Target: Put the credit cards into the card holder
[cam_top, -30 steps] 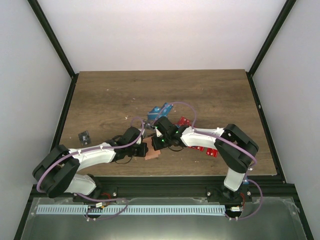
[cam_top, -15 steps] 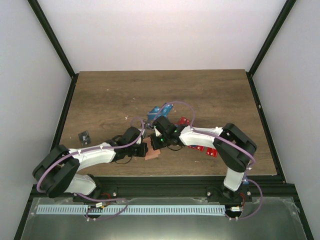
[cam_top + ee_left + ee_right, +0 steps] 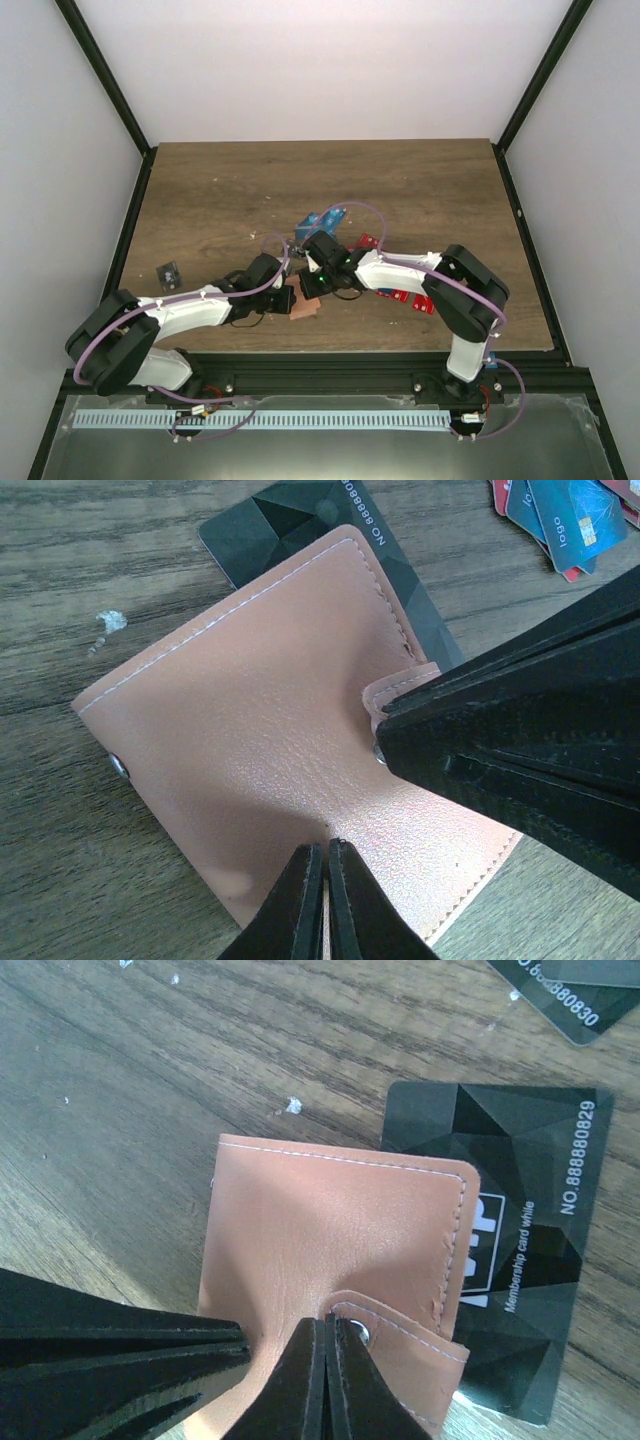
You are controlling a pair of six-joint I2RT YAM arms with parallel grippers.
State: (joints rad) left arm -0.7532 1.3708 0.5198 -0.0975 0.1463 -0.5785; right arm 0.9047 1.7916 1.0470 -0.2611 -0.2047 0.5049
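The tan card holder (image 3: pixel 250 710) lies flat and closed near the table's front edge (image 3: pixel 304 312). A black credit card (image 3: pixel 530 1260) lies partly under it. My left gripper (image 3: pixel 328 846) is shut, its tips resting on the holder's leather face. My right gripper (image 3: pixel 328 1322) is also shut, with its tips at the edge of the holder's snap tab (image 3: pixel 410 1340). Nothing shows between either pair of jaws. The two grippers (image 3: pixel 290 300) (image 3: pixel 308 287) nearly touch over the holder. Blue cards (image 3: pixel 320 220) and red cards (image 3: pixel 400 296) lie behind and to the right.
A second black card (image 3: pixel 575 990) lies just beyond the holder. Another black card (image 3: pixel 170 272) lies alone at the left. The black cage frame (image 3: pixel 130 215) bounds the table on both sides, and the front rail (image 3: pixel 330 358) runs close in front of the holder.
My right gripper has slid a little to the left, closer to the left gripper over the holder. The left arm and the holder have stayed put.
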